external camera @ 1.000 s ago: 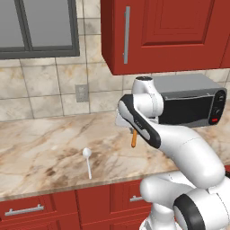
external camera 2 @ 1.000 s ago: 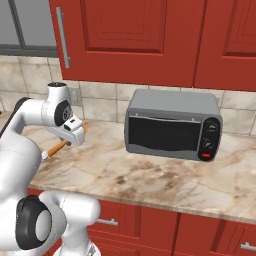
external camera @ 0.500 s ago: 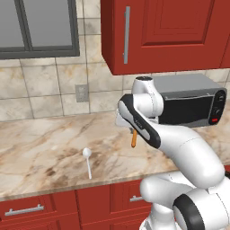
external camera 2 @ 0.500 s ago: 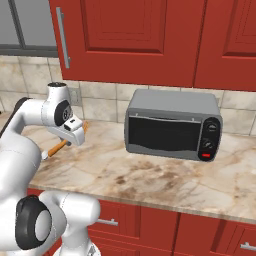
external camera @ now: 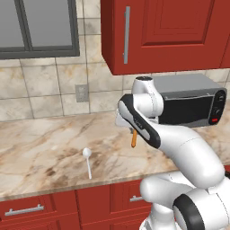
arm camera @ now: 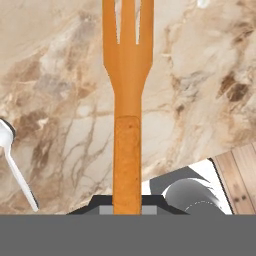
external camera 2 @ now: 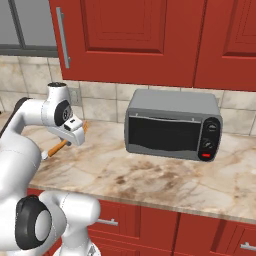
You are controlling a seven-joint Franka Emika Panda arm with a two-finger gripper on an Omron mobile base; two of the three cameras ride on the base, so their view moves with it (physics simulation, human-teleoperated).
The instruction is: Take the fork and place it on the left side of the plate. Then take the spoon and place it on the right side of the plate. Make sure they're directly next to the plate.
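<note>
Jaws: we see them clamped on the fork's handle.
Fork [arm camera: 127, 100]: held above the marble surface [external camera: 40, 143], tines pointing away from the jaws.
Spoon [external camera: 87, 161]: lying flat on the surface, apart from the fork.

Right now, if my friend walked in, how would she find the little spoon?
Start at the long marble counter under the red cabinets. Look left of the robot's arm, near the counter's front edge: the spoon lies flat there, by itself. It is small and white with a round bowl, unlike the orange fork, which is held in the air.
</note>
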